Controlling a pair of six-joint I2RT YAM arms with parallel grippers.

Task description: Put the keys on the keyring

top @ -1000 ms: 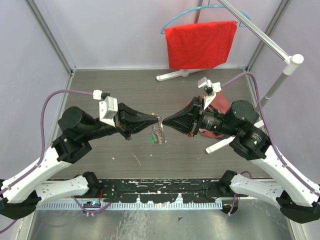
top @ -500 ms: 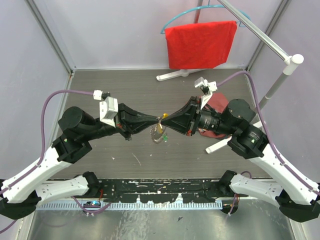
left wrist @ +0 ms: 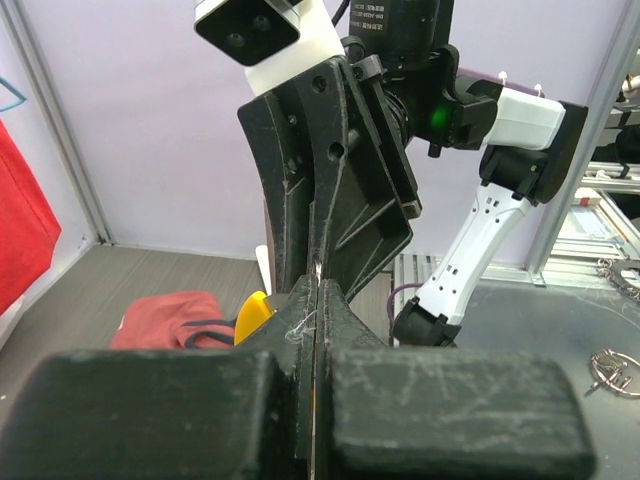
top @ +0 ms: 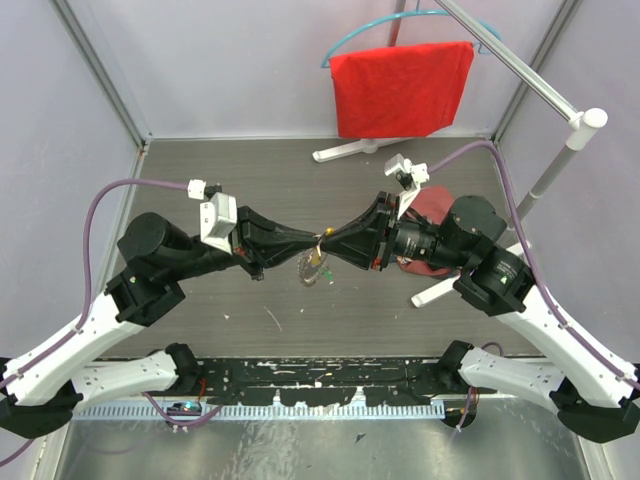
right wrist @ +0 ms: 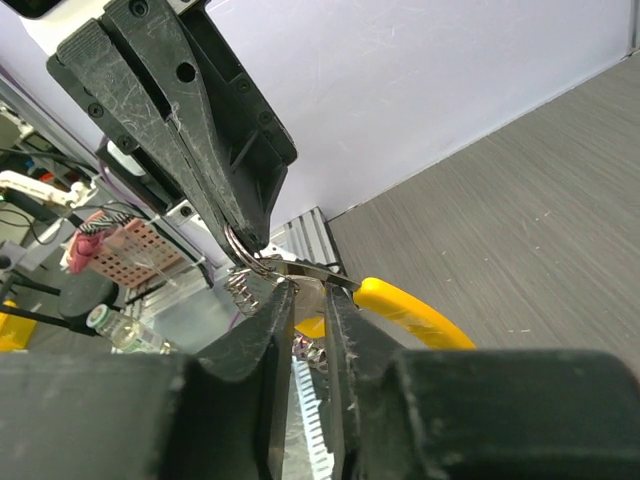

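The keyring (right wrist: 245, 262) was held pinched by the left gripper (top: 316, 241) at the scene's centre. The jaws of the right gripper (top: 328, 244) were seen slightly parted at the ring, possibly around a key. Threading was judged underway; fine alignment with the ring's gap would be needed.

Left gripper (top: 316, 241), right gripper (top: 328, 244) tip to tip; red cloth (top: 401, 88), white stand (top: 560, 140) (rear right) crowd back.

No legible txt, labels or nos. anywhere
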